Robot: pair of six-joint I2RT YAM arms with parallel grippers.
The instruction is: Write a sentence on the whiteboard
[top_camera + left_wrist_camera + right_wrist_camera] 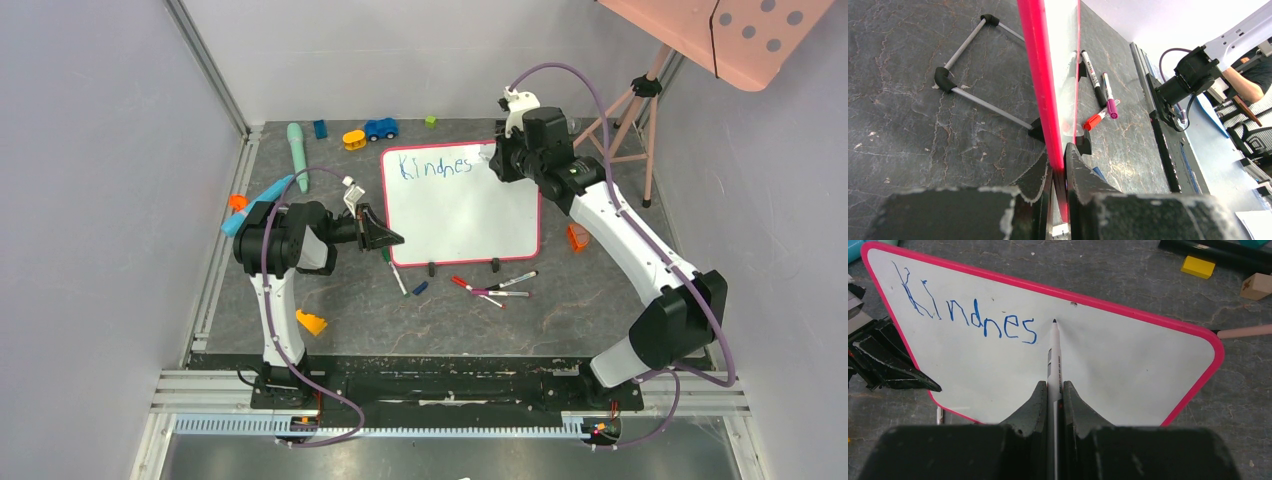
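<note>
The whiteboard (470, 215) stands tilted on two black clip feet mid-table; it shows edge-on in the left wrist view (1040, 75) and face-on in the right wrist view (1128, 370). Blue letters "Kindnes" (434, 165) run along its top line (968, 315). My left gripper (385, 238) is shut on the board's pink left frame edge (1060, 170). My right gripper (495, 155) is shut on a white marker (1054, 355), whose dark tip sits at the board just right of the last "s".
Loose markers (495, 288) lie in front of the board, also in the left wrist view (1100, 95). Another marker (397, 275) and a blue cap lie near the left foot. Toys line the back: blue car (380, 128), teal tube (298, 145). An orange piece (577, 237) lies right; a pink tripod (630, 115) stands behind.
</note>
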